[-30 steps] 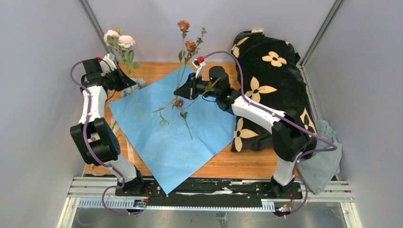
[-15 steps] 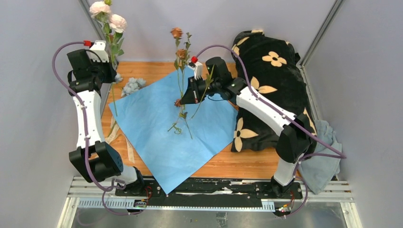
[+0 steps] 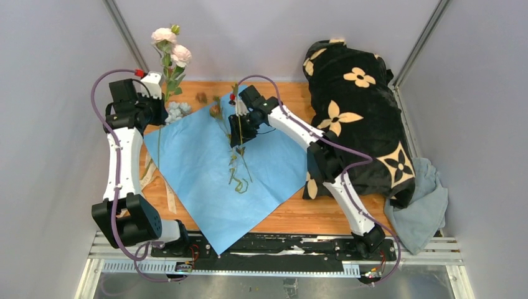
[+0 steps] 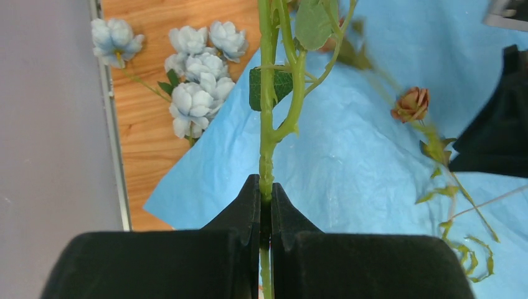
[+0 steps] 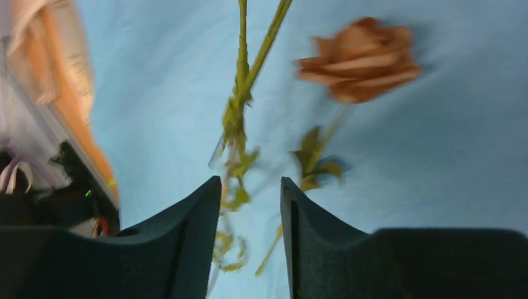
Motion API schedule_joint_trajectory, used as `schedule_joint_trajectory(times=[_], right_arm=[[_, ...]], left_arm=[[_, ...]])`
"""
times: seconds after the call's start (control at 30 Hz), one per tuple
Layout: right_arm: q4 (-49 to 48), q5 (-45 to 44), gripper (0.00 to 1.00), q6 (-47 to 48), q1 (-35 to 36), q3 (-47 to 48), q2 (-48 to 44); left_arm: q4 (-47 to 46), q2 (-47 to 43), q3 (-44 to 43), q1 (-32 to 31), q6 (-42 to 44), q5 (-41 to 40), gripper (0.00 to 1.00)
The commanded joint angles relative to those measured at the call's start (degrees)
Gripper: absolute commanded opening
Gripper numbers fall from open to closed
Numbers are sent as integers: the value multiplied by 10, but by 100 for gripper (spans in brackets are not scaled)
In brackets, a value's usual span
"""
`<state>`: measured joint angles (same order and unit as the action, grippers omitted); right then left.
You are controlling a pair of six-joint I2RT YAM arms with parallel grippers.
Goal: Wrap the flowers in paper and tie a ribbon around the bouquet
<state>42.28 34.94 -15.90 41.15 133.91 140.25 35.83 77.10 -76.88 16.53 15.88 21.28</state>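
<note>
Left fingers [image 4: 254,208] pinch a pink-flowered stem [image 4: 266,124]; pale blue blooms [image 4: 196,93] lie beyond-left on the desk [image 4: 143,124]. Right fingers [image 5: 202,212] stand apart over paper [image 5: 436,156], rose stems [image 5: 240,93] just ahead.

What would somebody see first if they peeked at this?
Probably the big sky-blue paper spread in the middle. Then the left pincer pinching a tall stem of pink flowers at back left, and the black flowery blanket on the right.
</note>
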Motion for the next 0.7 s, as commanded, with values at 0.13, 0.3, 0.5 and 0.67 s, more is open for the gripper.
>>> schedule_joint_trajectory(times=[0.13, 0.3, 0.5, 0.67], right_arm=[[-46, -266, 49, -52, -30, 13, -15], [-70, -406, 54, 4, -32, -73, -97], [5, -733, 65, 166, -40, 19, -69], [28, -898, 81, 275, -87, 87, -30]], left_arm=[[4, -2, 22, -26, 18, -34, 0], [4, -9, 38, -41, 22, -46, 0], [26, -19, 44, -72, 22, -39, 0], [69, -23, 28, -80, -29, 75, 0]])
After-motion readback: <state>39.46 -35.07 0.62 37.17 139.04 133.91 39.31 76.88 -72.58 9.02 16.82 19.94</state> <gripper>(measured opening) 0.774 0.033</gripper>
